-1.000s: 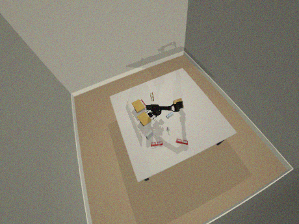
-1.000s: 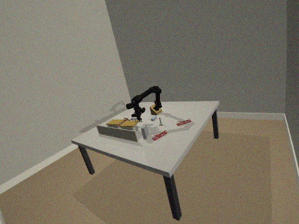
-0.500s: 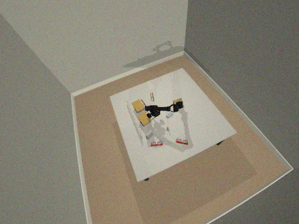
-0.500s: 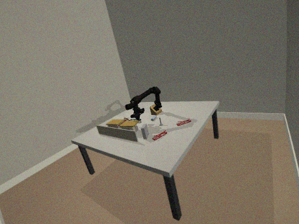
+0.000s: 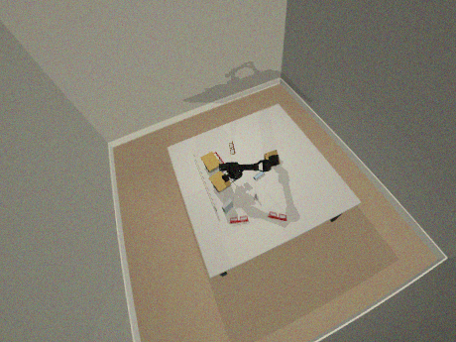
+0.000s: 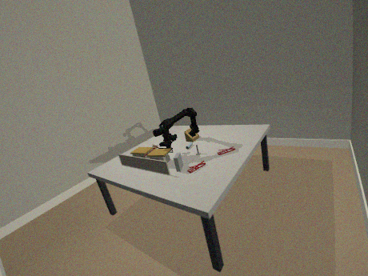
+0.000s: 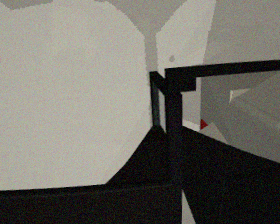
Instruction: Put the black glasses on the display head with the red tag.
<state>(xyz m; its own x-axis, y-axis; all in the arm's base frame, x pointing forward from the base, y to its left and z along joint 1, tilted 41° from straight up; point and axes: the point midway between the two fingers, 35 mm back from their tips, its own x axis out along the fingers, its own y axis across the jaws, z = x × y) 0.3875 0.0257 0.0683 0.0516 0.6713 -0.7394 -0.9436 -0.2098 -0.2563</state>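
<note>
My gripper [image 5: 227,176] [image 6: 166,143] [image 7: 164,133] is shut on the black glasses [image 7: 220,68]. In the wrist view their thin black frame sticks out ahead of the dark fingers, over the white table top. Two display heads with tan tops [image 5: 210,161] [image 5: 218,180] stand side by side at the table's left; in the exterior view they show as tan tops [image 6: 142,150] [image 6: 161,152]. The gripper hangs right beside and slightly above the nearer head. A small red mark [image 7: 203,123] shows in the wrist view beside a grey shape. Which head carries the red tag I cannot tell.
Two red glasses [image 5: 239,219] [image 5: 278,216] [image 6: 196,167] [image 6: 226,151] lie toward the table's front. A brown pair [image 5: 232,146] lies at the back. A small light-blue piece [image 5: 258,175] [image 6: 189,146] and a grey block [image 5: 227,206] [image 6: 178,162] lie nearby. A grey panel [image 6: 144,163] fronts the heads.
</note>
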